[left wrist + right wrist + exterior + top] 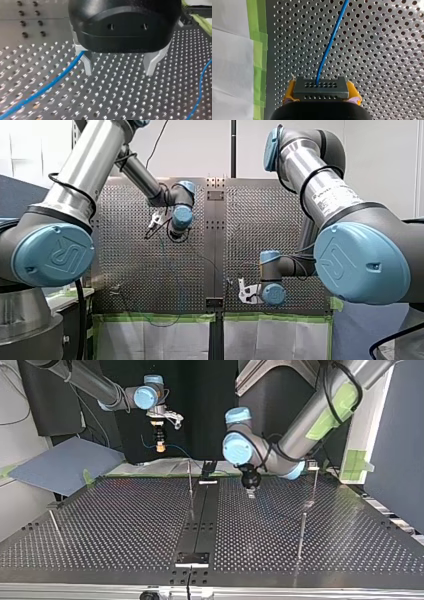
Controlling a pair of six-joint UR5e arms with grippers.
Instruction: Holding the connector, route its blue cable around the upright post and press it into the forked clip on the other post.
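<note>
In the right wrist view my right gripper (321,93) is shut with its yellow pads (289,93) on a grey perforated connector (322,86). The blue cable (329,42) runs from the connector out over the table. The top view shows this gripper (160,446) raised beyond the table's far edge, with the cable (181,450) trailing from it. My left gripper (119,72) hangs open just above the table with nothing between its metal fingers (87,66). The blue cable (55,80) passes along the outside of one finger. A thin upright post (190,485) stands near the centre strip, and another (314,482) has a pale piece on top.
Two more thin posts (301,535) (55,527) stand nearer the top view's front. A black strip (200,520) runs down the middle of the perforated table (125,525). Green tape (258,50) edges the table beside white sheeting.
</note>
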